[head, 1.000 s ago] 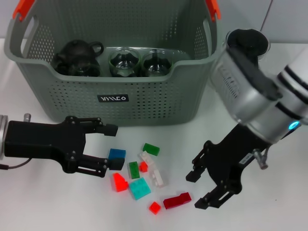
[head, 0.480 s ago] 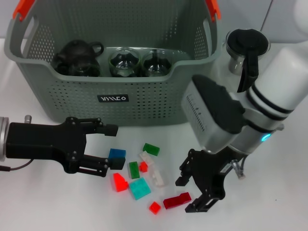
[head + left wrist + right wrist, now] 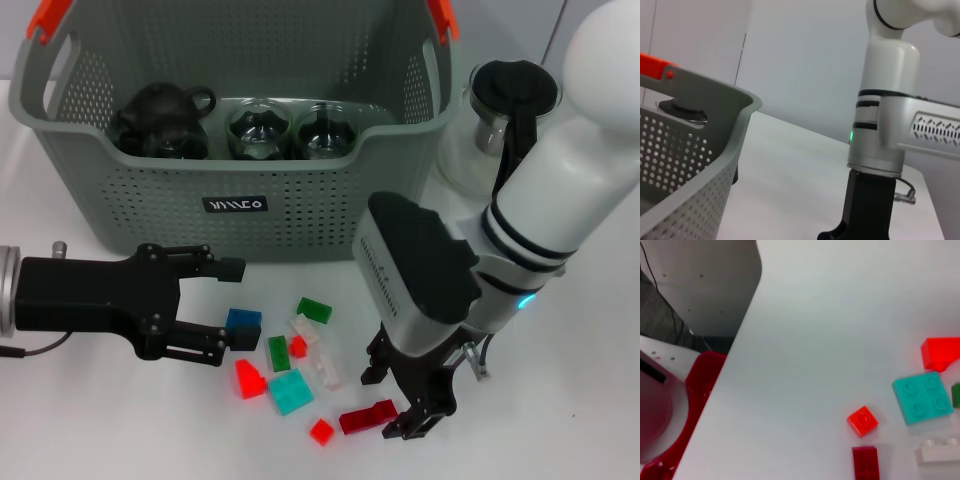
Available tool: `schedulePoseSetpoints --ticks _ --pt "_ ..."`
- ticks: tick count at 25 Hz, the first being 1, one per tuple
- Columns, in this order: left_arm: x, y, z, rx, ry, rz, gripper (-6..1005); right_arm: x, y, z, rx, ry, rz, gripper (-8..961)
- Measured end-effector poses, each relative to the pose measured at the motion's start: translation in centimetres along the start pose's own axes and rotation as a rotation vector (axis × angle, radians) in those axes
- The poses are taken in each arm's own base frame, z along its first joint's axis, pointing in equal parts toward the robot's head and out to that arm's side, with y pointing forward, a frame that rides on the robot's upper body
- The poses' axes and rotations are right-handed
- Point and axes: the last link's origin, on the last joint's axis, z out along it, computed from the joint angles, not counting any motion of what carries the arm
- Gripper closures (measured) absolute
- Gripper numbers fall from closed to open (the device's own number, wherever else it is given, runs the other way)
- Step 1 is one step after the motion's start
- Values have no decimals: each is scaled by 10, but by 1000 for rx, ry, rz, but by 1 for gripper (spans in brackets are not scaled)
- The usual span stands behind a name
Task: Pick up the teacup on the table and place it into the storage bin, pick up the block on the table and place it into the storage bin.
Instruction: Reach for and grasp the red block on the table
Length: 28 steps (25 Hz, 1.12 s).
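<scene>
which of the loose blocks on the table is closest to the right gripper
The dark red block. It lies right beside the open right gripper, nearer than the small bright red block or the teal one.

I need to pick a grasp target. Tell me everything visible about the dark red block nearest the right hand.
The dark red block is a long, glossy plastic brick lying flat on the white table, angled slightly. The right hand, fingers open, hovers at its end; contact is unclear. A small red block lies beside it, apart.

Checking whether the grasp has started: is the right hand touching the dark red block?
Cannot tell. In the head view the right hand overlaps the dark red block, hiding any gap or contact.
</scene>
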Motion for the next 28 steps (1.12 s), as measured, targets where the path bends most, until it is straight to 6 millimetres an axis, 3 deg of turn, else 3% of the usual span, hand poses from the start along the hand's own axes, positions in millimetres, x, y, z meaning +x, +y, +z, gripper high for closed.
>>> schedulePoseSetpoints --ticks 17,25,28 --pt "0 0 1 0 8 -3 108 -7 0 14 26 27 -25 316" --pt "0 -1 0 8 16 -7 108 -5 1 18 42 48 -26 625" --pt "-1 -1 -2 15 22 -11 108 -6 0 18 47 50 -27 659"
